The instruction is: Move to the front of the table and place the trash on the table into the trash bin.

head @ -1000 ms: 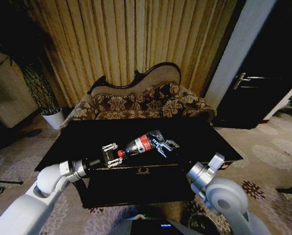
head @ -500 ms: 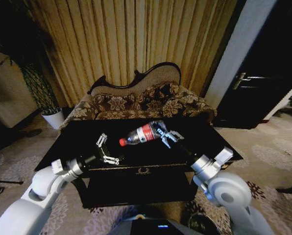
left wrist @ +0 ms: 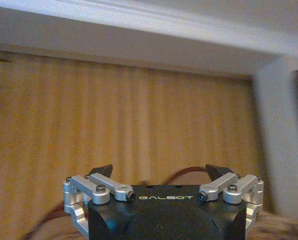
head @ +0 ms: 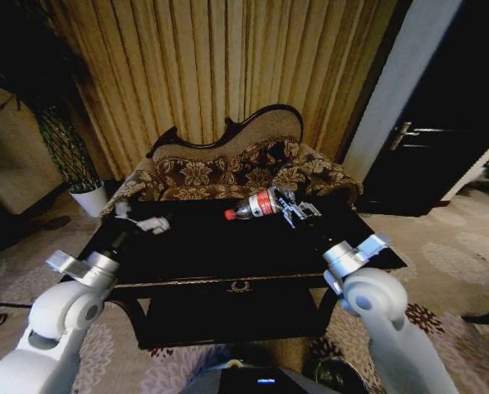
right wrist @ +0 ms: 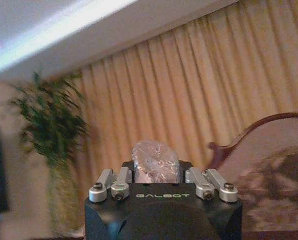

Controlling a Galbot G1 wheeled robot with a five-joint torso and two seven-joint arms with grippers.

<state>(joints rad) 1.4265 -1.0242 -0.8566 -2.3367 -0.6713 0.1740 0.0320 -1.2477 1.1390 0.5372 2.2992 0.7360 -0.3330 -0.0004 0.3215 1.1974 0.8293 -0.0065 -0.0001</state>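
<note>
Nearest the robot, a dark round shape by its base at the lower right of the head view may be the bin, though too little of it shows to be sure. Beyond that is the table, black with a gold emblem on its front edge.

The left gripper is raised over the table's left end, its fingers spread and holding nothing; the left wrist view confirms the wide gap between the tips.

The right gripper is lifted above the far right part of the table, pinching the bottle near its base. The bottle lies nearly level, red cap pointing toward the left arm, clear of the tabletop. In the right wrist view the bottle's clear bottom sits squarely between the closed fingers.

So the step in hand looks like the carry: the bottle is picked up and not yet binned. The next move, as I judge it, calls for swinging the right arm back and down toward the bin by the base, keeping the grip firm since the bottle is held by one end and could tip.

I cannot make out any paper wads on the dark top.

Behind the table stand a floral sofa, gold curtains, a potted plant at the left and a dark door at the right. The table edge and the robot's own elbow are what the arm must clear.
</note>
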